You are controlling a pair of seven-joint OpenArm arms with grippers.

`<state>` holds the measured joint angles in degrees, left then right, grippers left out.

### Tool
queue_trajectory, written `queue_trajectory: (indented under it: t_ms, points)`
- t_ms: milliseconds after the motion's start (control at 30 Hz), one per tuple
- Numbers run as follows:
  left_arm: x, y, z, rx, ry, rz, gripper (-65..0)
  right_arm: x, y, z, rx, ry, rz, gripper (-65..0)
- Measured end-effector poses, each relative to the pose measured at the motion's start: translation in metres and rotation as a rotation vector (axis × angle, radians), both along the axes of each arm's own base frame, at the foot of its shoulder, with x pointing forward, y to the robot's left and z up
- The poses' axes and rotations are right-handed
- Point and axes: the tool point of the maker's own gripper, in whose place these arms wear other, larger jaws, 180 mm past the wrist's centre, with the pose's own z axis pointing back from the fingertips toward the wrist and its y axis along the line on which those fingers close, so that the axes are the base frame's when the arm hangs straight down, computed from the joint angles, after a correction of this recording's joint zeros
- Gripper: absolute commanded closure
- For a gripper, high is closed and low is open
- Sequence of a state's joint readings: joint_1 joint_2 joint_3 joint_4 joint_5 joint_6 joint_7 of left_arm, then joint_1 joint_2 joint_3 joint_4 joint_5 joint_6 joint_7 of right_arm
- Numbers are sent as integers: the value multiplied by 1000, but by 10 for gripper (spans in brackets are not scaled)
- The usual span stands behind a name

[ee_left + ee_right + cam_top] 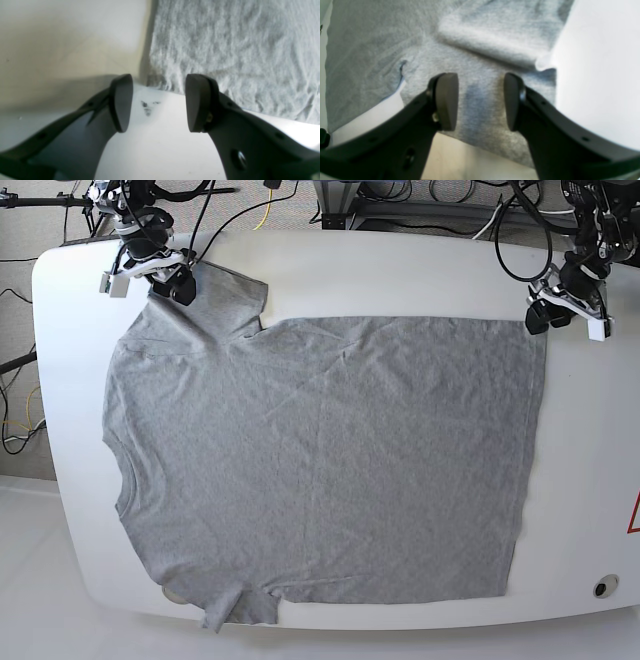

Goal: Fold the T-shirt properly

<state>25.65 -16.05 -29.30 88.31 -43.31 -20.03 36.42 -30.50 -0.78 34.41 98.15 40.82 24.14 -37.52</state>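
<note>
Left wrist cam: left gripper (pixel 160 102) jaws apart, nothing between them, hovering over bare white table (pixel 155 150); T-shirt (pixel 230 50) corner edge sits just past the fingertips, up and to the right. Right wrist cam: right gripper (pixel 481 101) also spread wide, empty, directly over sleeve fabric w/ a folded ridge just ahead. Base cam: grey tee lies flat across the table, collar toward view's left, hem toward view's right; right gripper at far sleeve, left gripper at far hem corner.
</note>
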Motion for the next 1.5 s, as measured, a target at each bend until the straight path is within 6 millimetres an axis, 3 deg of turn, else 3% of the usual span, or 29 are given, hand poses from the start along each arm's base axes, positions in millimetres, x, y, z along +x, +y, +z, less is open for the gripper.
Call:
queue_trajectory:
  t_ms: [967,1300,1500]
  points:
    - [1,3,6,12,-15,10,-315,0,0,2,21,-13,-7,-293]
    - [4,-2,8,-26,-38,5,-302,-17,-15,12,32,1,-55,-291]
    - [6,-9,10,-48,-51,-16,-301,-15,-13,20,58,-29,-53,-291]
